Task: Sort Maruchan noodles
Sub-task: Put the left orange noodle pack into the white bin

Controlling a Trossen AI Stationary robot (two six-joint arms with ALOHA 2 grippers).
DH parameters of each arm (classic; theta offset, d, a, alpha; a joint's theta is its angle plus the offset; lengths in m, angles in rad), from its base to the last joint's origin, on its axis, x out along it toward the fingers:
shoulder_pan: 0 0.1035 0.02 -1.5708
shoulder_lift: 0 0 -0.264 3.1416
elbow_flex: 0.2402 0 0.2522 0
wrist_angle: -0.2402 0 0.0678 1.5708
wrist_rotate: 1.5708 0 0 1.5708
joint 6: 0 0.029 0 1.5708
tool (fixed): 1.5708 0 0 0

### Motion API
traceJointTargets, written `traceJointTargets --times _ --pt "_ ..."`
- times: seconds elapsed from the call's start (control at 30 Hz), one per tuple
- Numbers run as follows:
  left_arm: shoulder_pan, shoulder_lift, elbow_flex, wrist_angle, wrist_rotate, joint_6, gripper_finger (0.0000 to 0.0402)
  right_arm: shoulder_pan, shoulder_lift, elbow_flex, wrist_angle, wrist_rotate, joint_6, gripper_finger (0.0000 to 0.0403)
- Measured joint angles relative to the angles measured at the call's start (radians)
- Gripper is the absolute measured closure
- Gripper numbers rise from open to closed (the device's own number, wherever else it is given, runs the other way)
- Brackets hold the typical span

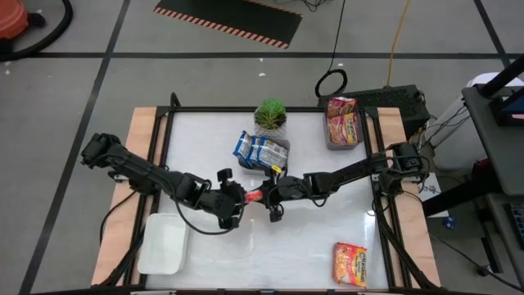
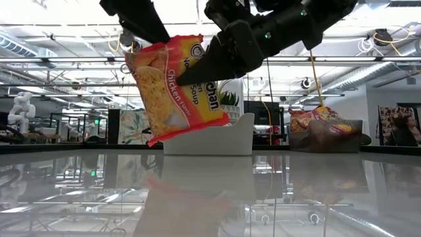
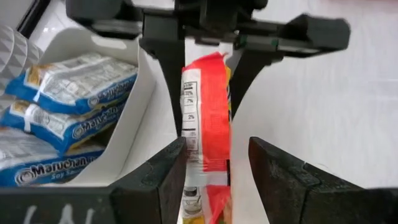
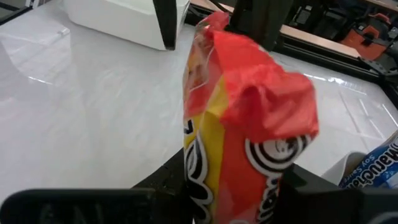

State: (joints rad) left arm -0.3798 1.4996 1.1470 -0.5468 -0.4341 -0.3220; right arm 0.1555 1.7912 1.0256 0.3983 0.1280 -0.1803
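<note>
Above the middle of the white bench (image 1: pixel 327 238), an orange-red Chicken noodle packet (image 2: pixel 177 85) hangs in the air, pinched by the right gripper alone, the left gripper (image 1: pixel 237 197) still open around the other end. Blue packets (image 1: pixel 260 150) fill a nearby tray (red and orange ones lie elsewhere). If the right lets go before the left grips, the packet could drop.

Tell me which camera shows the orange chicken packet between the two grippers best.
The low view: the chicken packet hangs clear of the table, label readable, a gripper on each side. The high view shows only a red sliver between the arms. Both wrist views see it close and cropped: edge-on from the left, crumpled top from the right.
</note>
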Motion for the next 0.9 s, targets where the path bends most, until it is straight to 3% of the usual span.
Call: traceJointTargets --times 0.7,0.9 --pt "0.077 0.000 -0.057 0.016 0.048 -0.027 0.0221 0.001 0.000 0.000 -0.068 -0.002 0.075 0.0293" --pt "0.070 0.057 -0.057 0.027 0.152 -0.042 0.0221 0.003 0.000 0.000 -0.073 -0.009 0.127 0.0293"
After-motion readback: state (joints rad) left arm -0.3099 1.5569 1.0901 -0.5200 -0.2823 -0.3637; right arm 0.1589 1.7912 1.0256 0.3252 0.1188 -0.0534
